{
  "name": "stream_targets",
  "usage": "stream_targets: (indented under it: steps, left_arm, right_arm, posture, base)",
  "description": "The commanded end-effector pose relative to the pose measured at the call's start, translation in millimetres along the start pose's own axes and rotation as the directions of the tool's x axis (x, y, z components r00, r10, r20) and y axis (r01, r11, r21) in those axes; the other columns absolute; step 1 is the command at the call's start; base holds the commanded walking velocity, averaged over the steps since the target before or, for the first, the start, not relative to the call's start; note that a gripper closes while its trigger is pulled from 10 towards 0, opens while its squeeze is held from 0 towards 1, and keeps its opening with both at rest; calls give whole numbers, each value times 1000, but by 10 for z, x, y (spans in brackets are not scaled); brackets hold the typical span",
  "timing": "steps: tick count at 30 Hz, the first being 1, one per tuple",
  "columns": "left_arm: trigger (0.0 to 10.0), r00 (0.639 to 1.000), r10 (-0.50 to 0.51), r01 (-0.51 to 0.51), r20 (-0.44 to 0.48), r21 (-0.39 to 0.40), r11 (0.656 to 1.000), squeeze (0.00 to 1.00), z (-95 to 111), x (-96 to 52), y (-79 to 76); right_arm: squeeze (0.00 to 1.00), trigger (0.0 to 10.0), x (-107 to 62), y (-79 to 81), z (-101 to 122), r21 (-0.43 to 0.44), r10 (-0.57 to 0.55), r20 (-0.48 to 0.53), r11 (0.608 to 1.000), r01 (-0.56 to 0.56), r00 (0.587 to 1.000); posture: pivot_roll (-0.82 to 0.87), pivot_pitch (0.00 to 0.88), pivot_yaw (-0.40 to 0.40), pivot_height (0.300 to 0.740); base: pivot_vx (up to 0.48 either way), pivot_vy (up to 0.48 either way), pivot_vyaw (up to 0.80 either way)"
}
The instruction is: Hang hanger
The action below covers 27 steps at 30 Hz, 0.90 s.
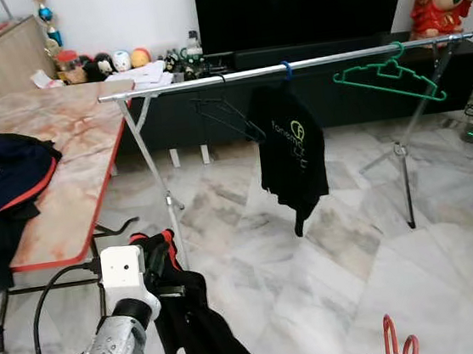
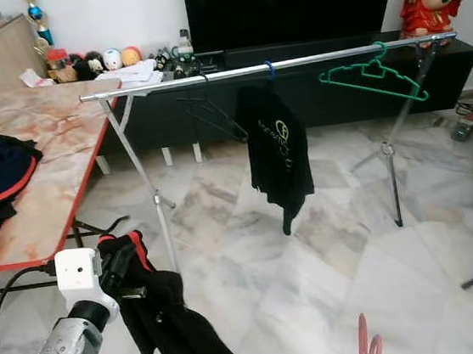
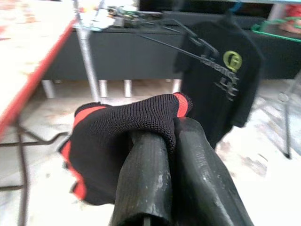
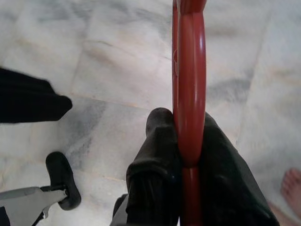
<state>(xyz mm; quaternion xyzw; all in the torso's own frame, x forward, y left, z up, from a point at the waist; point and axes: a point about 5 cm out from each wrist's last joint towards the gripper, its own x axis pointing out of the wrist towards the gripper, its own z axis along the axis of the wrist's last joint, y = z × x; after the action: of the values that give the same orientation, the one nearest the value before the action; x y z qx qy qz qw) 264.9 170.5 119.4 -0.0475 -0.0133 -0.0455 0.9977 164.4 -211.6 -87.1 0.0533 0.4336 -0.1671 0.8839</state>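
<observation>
Right pincer clamps red hanger; left pincer pinches black garment.

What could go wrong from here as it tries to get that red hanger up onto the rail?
The left hand pinches the black and red garment by one edge, so it might slip off. That garment hangs low and could drag on the floor. The right hand holds the red hanger far below the rail, and the green hanger might snag it up there.

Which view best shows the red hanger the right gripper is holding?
The right wrist view: the red hanger runs up the frame, pinched between the right gripper fingers. The left and right eye views catch just its red tip at the bottom edge; the left wrist view faces the garment.
</observation>
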Motion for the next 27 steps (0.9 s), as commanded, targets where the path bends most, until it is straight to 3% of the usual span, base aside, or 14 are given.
stream_targets:
  steps: [1,5,6,8,11,27]
  left_arm:
    - [10000,999,5,-5,38,-8,1000,0,100,10,9]
    - [10000,999,2,-2,33,-3,1000,0,116,16,6]
    - [10000,1000,-3,2,15,15,1000,0,93,16,2]
    - [10000,1000,-7,7,5,15,1000,0,78,14,-6]
    - [10000,1000,-11,11,3,17,1000,0,85,9,-13]
    - [10000,1000,-6,6,1,12,1000,0,126,10,1]
  right_arm:
    - [0,10000,5,50,44,-8,14,24,1000,-14,1000]
    - [0,10000,9,50,66,36,14,30,999,-15,999]
    - [0,10000,12,67,72,-11,24,25,1000,-24,999]
    - [0,10000,12,74,75,-21,26,27,999,-25,999]
    - [0,10000,11,75,71,18,9,28,1000,-10,1000]
    - [0,10000,17,106,96,16,15,28,1000,-15,999]
  posture:
    - [97,0,48,740]
    - [105,0,48,740]
    - [107,6,51,740]
    - [105,14,53,740]
    - [108,23,56,740]
    - [119,54,54,740]
  base:
    - [0,285,800]
    - [0,292,797]
    - [0,364,0]
    - [0,396,0]
    - [0,480,0]
    - [0,480,0]
